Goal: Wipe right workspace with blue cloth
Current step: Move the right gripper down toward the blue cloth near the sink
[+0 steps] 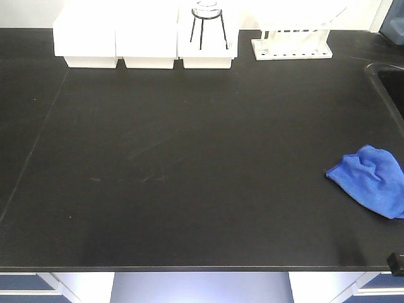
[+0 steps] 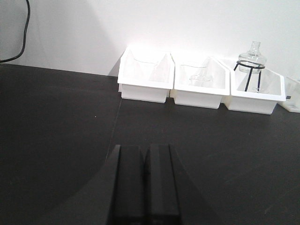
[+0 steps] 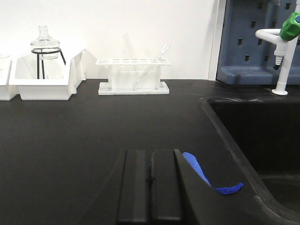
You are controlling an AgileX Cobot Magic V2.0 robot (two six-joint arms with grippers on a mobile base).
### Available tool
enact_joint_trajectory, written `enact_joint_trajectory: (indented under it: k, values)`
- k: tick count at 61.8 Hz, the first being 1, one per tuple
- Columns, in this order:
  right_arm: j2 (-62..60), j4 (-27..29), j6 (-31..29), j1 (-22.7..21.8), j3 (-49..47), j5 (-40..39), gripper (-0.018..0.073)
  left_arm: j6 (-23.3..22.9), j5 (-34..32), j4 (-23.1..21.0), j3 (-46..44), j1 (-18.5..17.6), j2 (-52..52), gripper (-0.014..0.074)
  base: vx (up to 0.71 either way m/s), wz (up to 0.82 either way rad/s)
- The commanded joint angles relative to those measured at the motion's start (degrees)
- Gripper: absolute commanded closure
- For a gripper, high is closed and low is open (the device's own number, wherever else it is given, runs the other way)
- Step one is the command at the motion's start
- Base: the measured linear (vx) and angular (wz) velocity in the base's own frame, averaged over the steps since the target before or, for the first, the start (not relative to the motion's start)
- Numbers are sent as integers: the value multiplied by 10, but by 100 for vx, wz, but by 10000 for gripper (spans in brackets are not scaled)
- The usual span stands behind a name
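The blue cloth [image 1: 372,177] lies crumpled on a black benchtop [image 1: 189,158] near its right edge, beside the sink. In the right wrist view a strip of the blue cloth [image 3: 197,171] peeks out from behind the right side of my right gripper [image 3: 151,152], which is shut with nothing between its fingers. My left gripper [image 2: 145,147] is shut and empty above bare black benchtop. Only the tip of my right gripper shows in the front view. The right workspace is in view; this benchtop carries bins, a tube rack and a sink.
Three white bins [image 1: 145,38] line the back wall, one holding a glass flask on a black stand [image 1: 208,19]. A white tube rack [image 1: 291,44] stands right of them. The sink [image 3: 262,136] with a green-topped tap [image 3: 283,47] is at the right.
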Motion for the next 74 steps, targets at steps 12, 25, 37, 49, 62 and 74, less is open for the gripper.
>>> enact_joint_trajectory:
  k: [12, 25, 37, 49, 62, 74]
  values:
    - [-3, -1, -3, -2, 11, -47, 567, -5, -46, -4, 18, -1, -9, 602, 0, 0]
    - [-3, -1, -3, -2, 11, -47, 567, -5, -46, -4, 18, -1, -9, 602, 0, 0]
    - [-3, -1, -3, -2, 11, -47, 567, -5, -46, -4, 18, -1, -9, 602, 0, 0]
    - [-3, -1, -3, -2, 11, -47, 567, -5, -46, -4, 18, -1, -9, 602, 0, 0]
    - [-3, -1, -3, -2, 11, -74, 567, -5, -46, -4, 18, -1, -9, 602, 0, 0]
    - [-3, 22, 20, -2, -3, -233, 566, -5, -46, -4, 18, -1, -9, 602, 0, 0]
